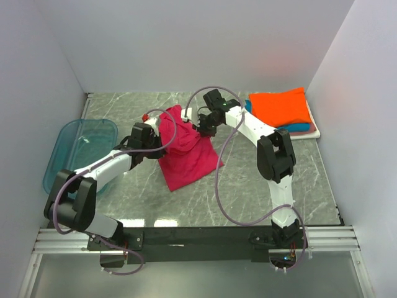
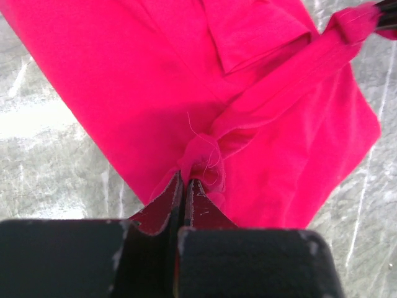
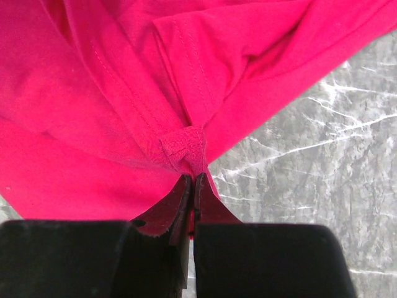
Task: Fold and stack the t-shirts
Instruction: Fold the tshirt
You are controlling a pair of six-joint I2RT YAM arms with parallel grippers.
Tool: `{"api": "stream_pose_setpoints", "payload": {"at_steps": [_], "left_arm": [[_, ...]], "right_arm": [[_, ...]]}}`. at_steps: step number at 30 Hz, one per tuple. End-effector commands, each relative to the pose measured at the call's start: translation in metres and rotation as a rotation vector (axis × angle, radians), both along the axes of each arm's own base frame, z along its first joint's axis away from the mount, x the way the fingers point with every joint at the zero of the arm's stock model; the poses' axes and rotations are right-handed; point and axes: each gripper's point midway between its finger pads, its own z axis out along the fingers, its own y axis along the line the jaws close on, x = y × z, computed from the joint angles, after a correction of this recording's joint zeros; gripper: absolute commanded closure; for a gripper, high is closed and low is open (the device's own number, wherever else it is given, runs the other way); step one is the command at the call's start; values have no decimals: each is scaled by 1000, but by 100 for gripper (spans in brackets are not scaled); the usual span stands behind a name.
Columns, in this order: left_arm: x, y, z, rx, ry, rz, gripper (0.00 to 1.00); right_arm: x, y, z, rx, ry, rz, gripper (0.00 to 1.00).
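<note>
magenta-red soft cloth t-shirt (image 1: 186,155) sits bunched in the middle of the grey marble-patterned table (image 1: 322,180), its lower part spread on the surface and its upper edge gathered between the two arms. the left gripper (image 2: 184,181) is clamped tight on a puckered bit of the cloth, and the right gripper (image 3: 192,178) pinches a small hemmed fold, jaws closed on it. a taut band of fabric runs between the two grips. at the far right corner lies a stack of folded t-shirts (image 1: 280,107), orange on top, with teal-blue, pinkish and white below. a translucent blue plastic tray (image 1: 80,139) rests at the left, beside the shirt.
</note>
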Motion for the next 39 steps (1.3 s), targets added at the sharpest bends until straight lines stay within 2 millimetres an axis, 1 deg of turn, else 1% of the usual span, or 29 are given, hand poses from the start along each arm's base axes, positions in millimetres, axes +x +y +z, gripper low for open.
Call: {"api": "stream_pose_setpoints", "payload": {"at_steps": [1,11,13,14,15,16,17,18,19,20,21,22,23,24,25,26,27,28,29,30,31,32,33,34,35,36,37,38,39], "left_arm": [[18,-3,17,-15,-66,-22,99],[25,6,5,7,-30,0,99],[31,11,5,23,-31,27,96],[32,14,4,29,-24,46,91],[36,18,6,40,-27,68,69],[44,25,11,62,-41,107,60],[48,30,16,71,-48,136,41],[58,34,30,78,-79,167,35],[65,45,40,111,-109,226,26],[71,53,50,122,-133,257,19],[77,58,65,126,-164,284,13],[80,64,82,126,-203,311,10],[82,72,92,130,-228,329,7],[82,73,103,119,-254,320,7],[79,74,118,105,-286,310,6],[75,70,124,94,-299,253,7],[68,65,125,89,-302,203,8],[58,61,133,81,-324,159,9],[50,55,134,91,-338,86,10],[34,40,123,57,-315,-22,12],[19,30,128,51,-332,-83,12],[7,22,123,83,-335,-141,12],[-5,19,109,123,-318,-170,12],[-25,-4,112,134,-347,-250,12],[-37,-12,105,159,-342,-285,12],[-47,-15,96,191,-331,-292,12],[-68,-40,90,189,-324,-367,13],[-78,-47,84,202,-316,-392,14],[-92,-52,72,229,-287,-423,16]], "right_arm": [[16,4,16,27,-42,-18,100],[25,8,13,26,-40,-33,100],[27,10,11,29,-35,-40,100],[31,12,12,40,-36,-62,93],[34,14,12,45,-37,-78,86],[39,16,13,55,-43,-100,74],[48,21,19,95,-47,-164,55],[58,19,24,104,-74,-231,50],[66,18,34,129,-98,-294,47],[77,22,47,189,-125,-365,43],[80,20,55,207,-138,-391,42],[82,13,67,228,-158,-419,41],[85,12,79,263,-172,-440,41],[86,8,85,274,-178,-448,40],[84,0,97,300,-177,-438,40],[79,-6,98,291,-162,-412,39],[73,-11,102,295,-151,-375,39],[61,-15,109,307,-130,-307,39],[34,-25,103,309,-57,-124,39],[15,-28,101,318,-24,-14,39],[-6,-35,97,314,2,75,39],[-40,-50,85,275,19,263,37],[-56,-57,76,250,27,340,36],[-78,-66,60,227,64,384,33],[-81,-72,51,199,22,434,32],[-88,-76,53,185,-18,454,32],[-104,-83,30,165,18,455,31],[-96,-83,27,158,-49,460,30],[-97,-86,22,145,-70,455,30]]}}
